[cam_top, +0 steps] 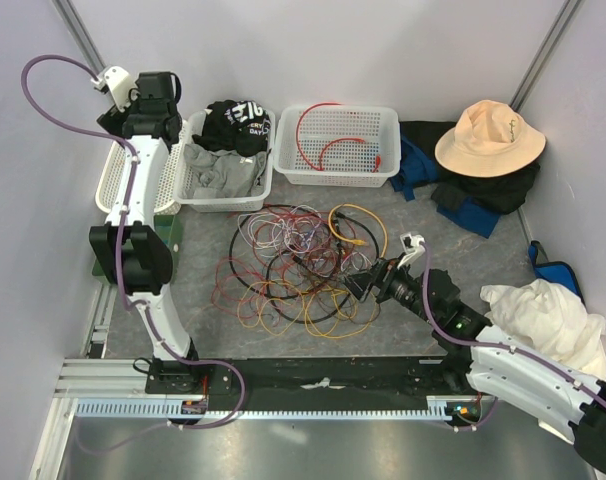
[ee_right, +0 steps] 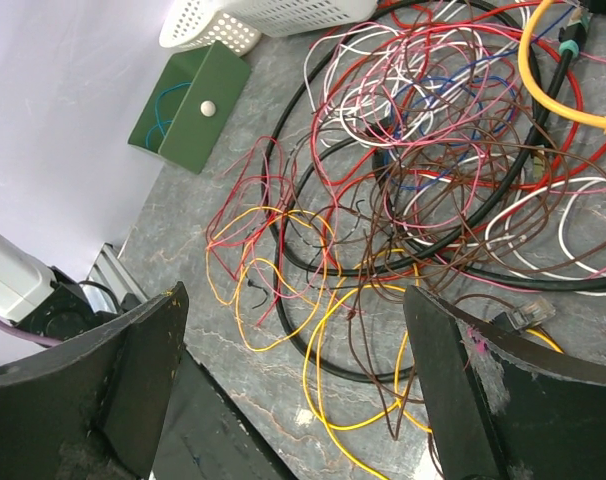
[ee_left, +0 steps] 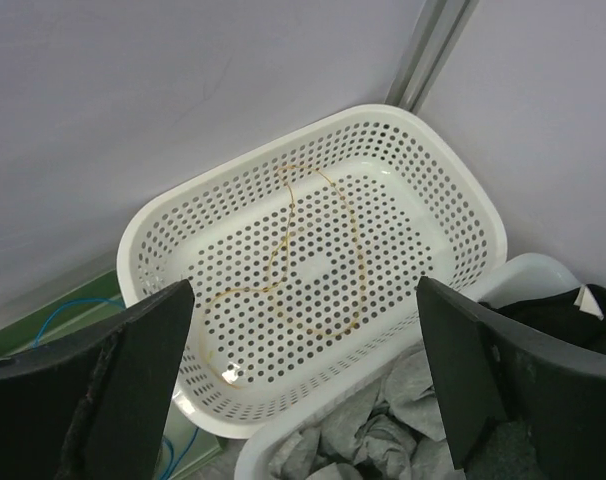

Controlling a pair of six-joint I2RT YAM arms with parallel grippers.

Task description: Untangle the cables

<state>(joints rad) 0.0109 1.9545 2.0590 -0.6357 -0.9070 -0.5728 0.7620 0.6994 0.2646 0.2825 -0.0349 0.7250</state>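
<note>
Arm on the left reaches to the far corner; the left gripper (ee_left: 303, 300) hangs over a white perforated basket (ee_left: 130, 255), fingers spread wide with nothing between them. One thin orange wire (ee_left: 363, 270) loops along that basket's floor. Just right of it, a second basket (cam_top: 223, 204) holds crumpled grey and black clothes (cam_top: 223, 165). A third basket (cam_top: 338, 180) holds a red cable (cam_top: 299, 135). A green box (ee_right: 188, 105) sits on the table near the baskets. Mid-table, the cables (cam_top: 303, 265) lie in one overlapping heap of red, yellow, orange, black, white and brown. The right gripper (ee_right: 295, 300) hovers low at the heap's right edge, fingers parted, gripping nothing. Far right are a tan hat (cam_top: 488, 138) and a white cloth (cam_top: 543, 315).
</note>
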